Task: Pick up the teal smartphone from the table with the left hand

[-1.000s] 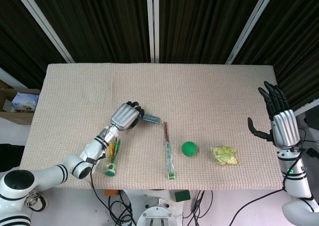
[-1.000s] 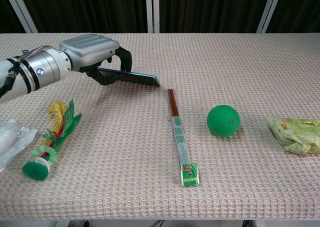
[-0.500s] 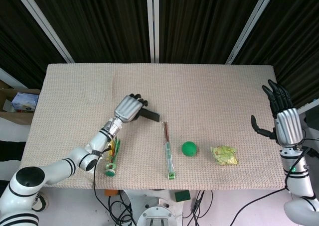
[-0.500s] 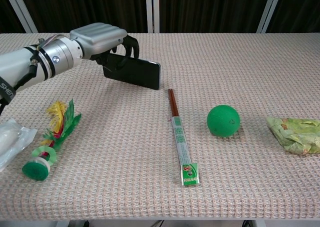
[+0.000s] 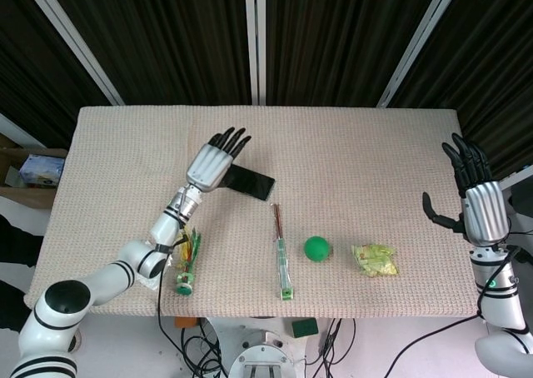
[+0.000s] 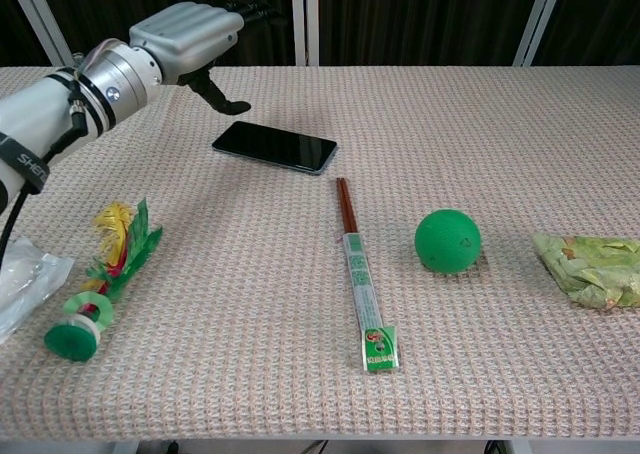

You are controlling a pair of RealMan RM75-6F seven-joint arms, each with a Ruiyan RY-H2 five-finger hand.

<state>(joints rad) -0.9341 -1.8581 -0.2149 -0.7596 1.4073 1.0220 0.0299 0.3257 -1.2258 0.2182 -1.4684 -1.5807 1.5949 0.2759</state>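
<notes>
The teal smartphone [image 5: 251, 182] [image 6: 275, 147] lies flat on the woven table top, dark screen up, just left of the middle. My left hand [image 5: 213, 162] [image 6: 190, 36] hovers above and to the left of it with fingers stretched out and apart, holding nothing and clear of the phone. My right hand [image 5: 478, 201] is raised off the table's right edge, fingers spread, and shows only in the head view.
A pair of chopsticks in a green sleeve [image 6: 358, 269] lies right of the phone, then a green ball [image 6: 447, 241] and a yellow-green packet [image 6: 592, 265]. A feathered shuttlecock [image 6: 99, 284] and a white wrapped item [image 6: 20, 284] sit at the front left.
My left hand was gripping the phone and holding it tilted off the table; now the phone lies flat and the hand has let go, opened and risen away to the upper left.
</notes>
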